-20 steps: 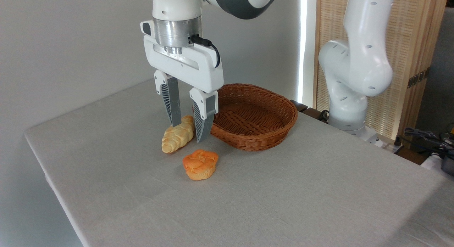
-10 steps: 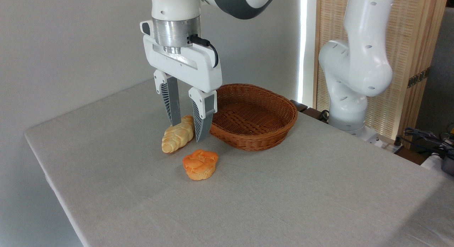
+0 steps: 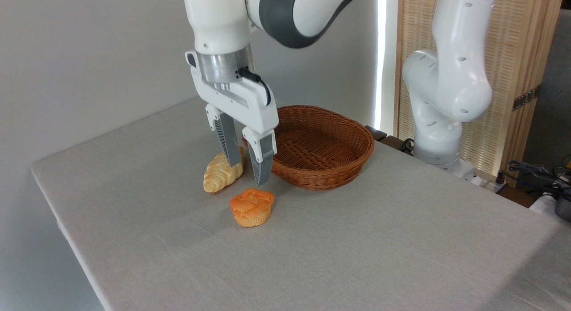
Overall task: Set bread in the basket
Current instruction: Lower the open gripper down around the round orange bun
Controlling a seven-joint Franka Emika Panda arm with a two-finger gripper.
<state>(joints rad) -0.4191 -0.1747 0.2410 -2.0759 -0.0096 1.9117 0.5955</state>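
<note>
Grey woven cloth covers the table (image 3: 379,239), which runs from the near left corner back toward a plain pale wall. Behind the table's far right edge stands a slatted light-wood screen (image 3: 526,79), with a narrow bright strip of daylight beside it, and some dark cables and gear lie at the right edge of the view. The white Franka arm's base column (image 3: 441,97) rises in front of that screen.

On the cloth sits the small round orange-golden bun with a knotted top and ridged paler sides (image 3: 252,207), upright and untouched, near the front of the group. Just behind it to the left lies a longer pale-yellow braided loaf (image 3: 219,173). The oval reddish-brown woven wicker basket (image 3: 339,168) rests behind and to the right of the bun, close but apart from it, and holds nothing.

The white two-finger gripper (image 3: 247,172) hangs over the gap between loaf and basket, its grey ribbed fingers (image 3: 262,161) fully open with nothing between them. The far finger crosses in front of the loaf's back end; whether it touches cannot be told.

Compared with half a second ago, the gripper has dropped lower and shifted slightly right toward the bun, and the gap between the fingers is unchanged. Bun, loaf and basket lie where they were.
</note>
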